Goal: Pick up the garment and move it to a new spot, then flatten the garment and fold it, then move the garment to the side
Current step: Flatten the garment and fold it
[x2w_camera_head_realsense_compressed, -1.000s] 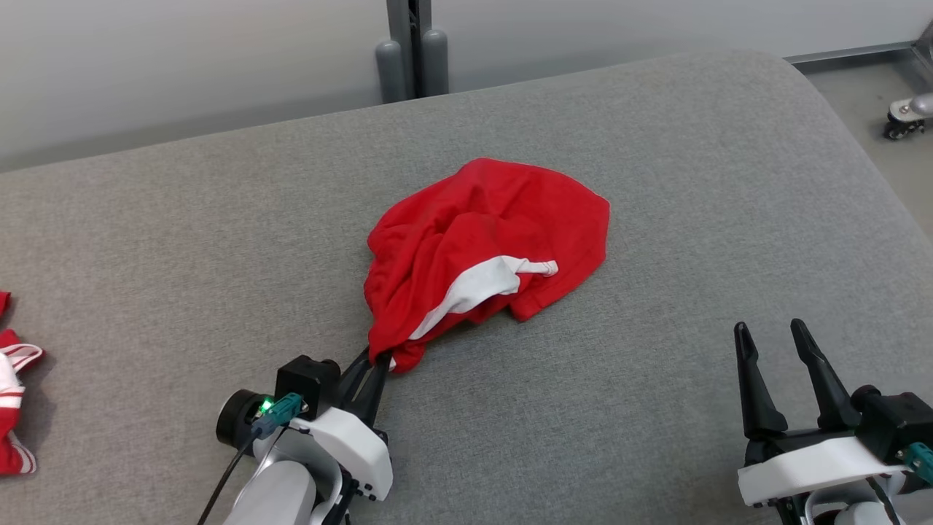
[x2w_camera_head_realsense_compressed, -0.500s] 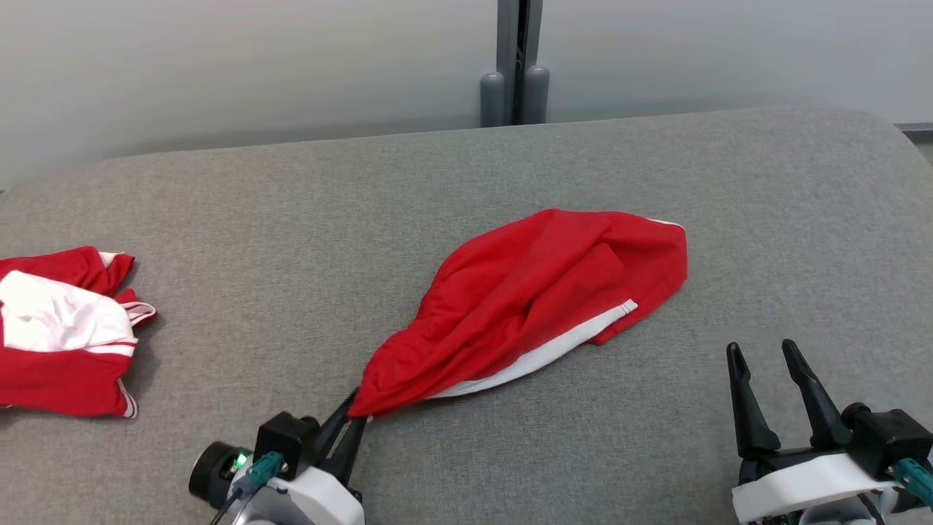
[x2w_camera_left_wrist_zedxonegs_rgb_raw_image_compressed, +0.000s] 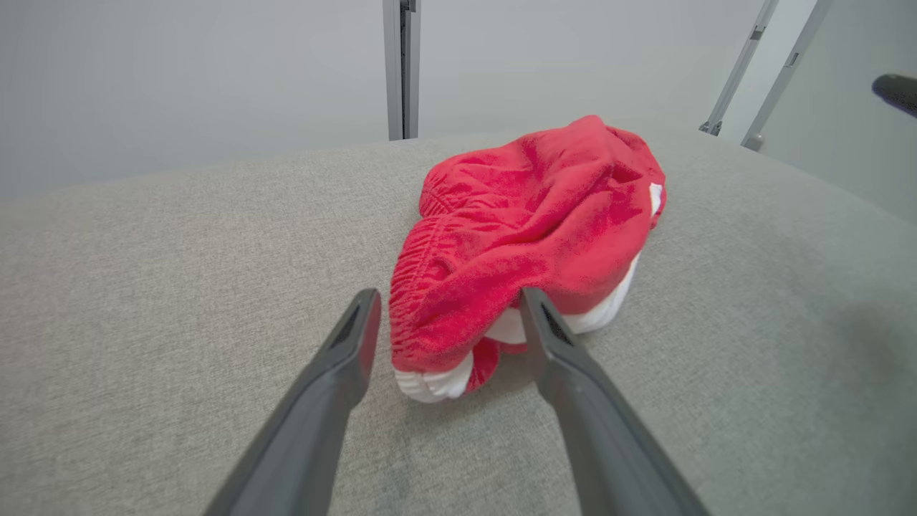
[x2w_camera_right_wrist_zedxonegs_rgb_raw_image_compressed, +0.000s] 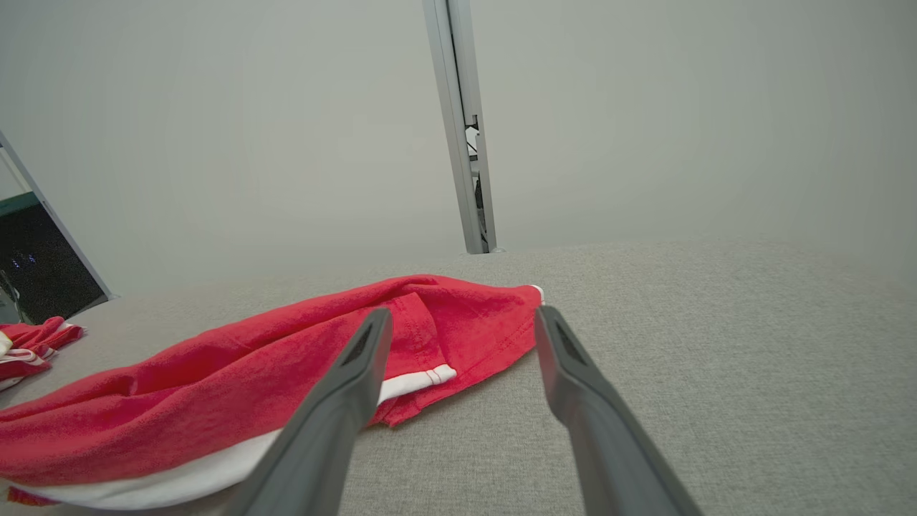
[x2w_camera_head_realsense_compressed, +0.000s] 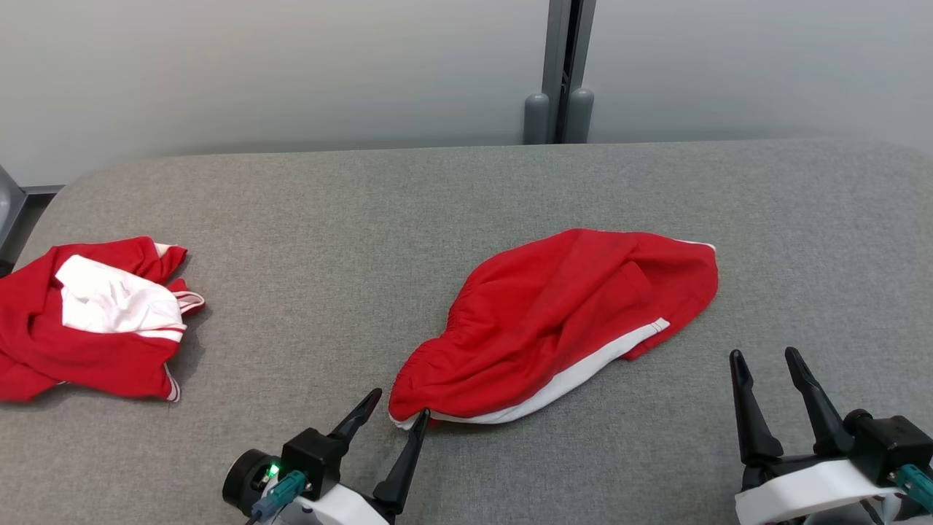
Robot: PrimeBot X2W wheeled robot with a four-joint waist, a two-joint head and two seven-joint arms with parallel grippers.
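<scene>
The garment (x2w_camera_head_realsense_compressed: pixel 568 321) is a red piece with a white side stripe, lying bunched and stretched across the middle of the grey padded table (x2w_camera_head_realsense_compressed: pixel 408 219). Its elastic waistband corner (x2w_camera_left_wrist_zedxonegs_rgb_raw_image_compressed: pixel 430 344) rests on the table between the spread fingers of my left gripper (x2w_camera_head_realsense_compressed: pixel 399 407), which is open and holds nothing. In the left wrist view the garment (x2w_camera_left_wrist_zedxonegs_rgb_raw_image_compressed: pixel 537 215) rises just beyond my left gripper (x2w_camera_left_wrist_zedxonegs_rgb_raw_image_compressed: pixel 445 307). My right gripper (x2w_camera_head_realsense_compressed: pixel 764 355) stands open at the lower right, apart from the cloth. In its wrist view the garment (x2w_camera_right_wrist_zedxonegs_rgb_raw_image_compressed: pixel 301 373) lies left of and behind my right gripper (x2w_camera_right_wrist_zedxonegs_rgb_raw_image_compressed: pixel 462 317).
A second red and white garment (x2w_camera_head_realsense_compressed: pixel 95 321) lies crumpled at the table's left end, also seen as a red heap (x2w_camera_right_wrist_zedxonegs_rgb_raw_image_compressed: pixel 32 344) at the far left of the right wrist view. A grey post (x2w_camera_head_realsense_compressed: pixel 560 80) stands against the pale wall behind the table.
My left gripper has opened and let go of the garment's corner, which now lies on the table. The head camera has turned left, bringing the second garment further into view.
</scene>
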